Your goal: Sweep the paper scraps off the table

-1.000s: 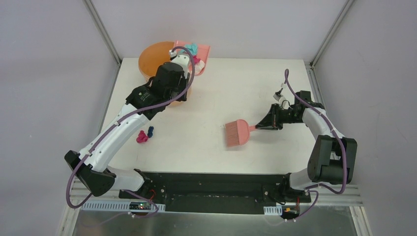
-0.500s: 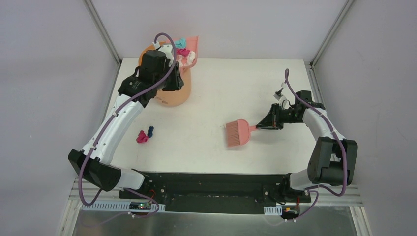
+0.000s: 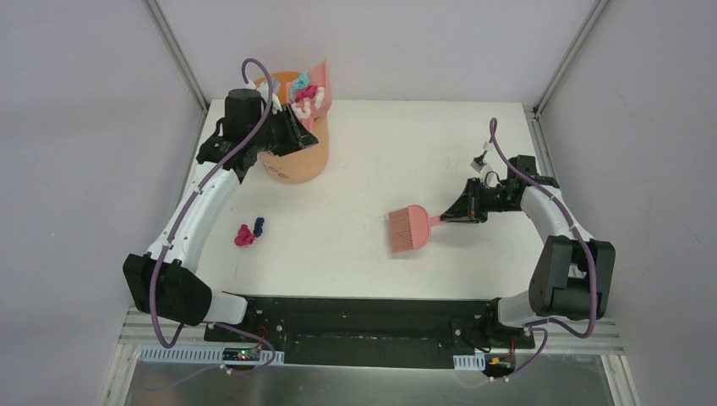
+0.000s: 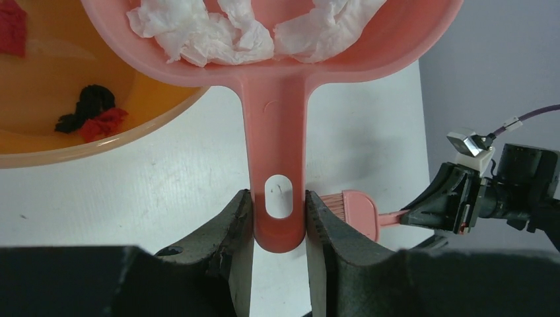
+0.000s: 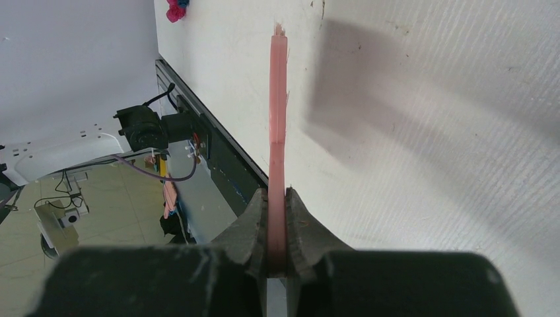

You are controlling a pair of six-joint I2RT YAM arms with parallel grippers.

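White table (image 3: 380,161) with a black front rail, closed in by grey walls.
The left gripper (image 4: 278,206) is clamped on the handle of one pink dustpan (image 4: 277,132), tipped over one orange bucket (image 3: 298,166) at the table's 11 o'clock. The right gripper (image 5: 277,211) pinches the handle of one pink brush (image 3: 407,228) just off centre toward 4 o'clock. Two paper scraps (image 3: 245,236), magenta and blue, lie side by side at 8 o'clock.
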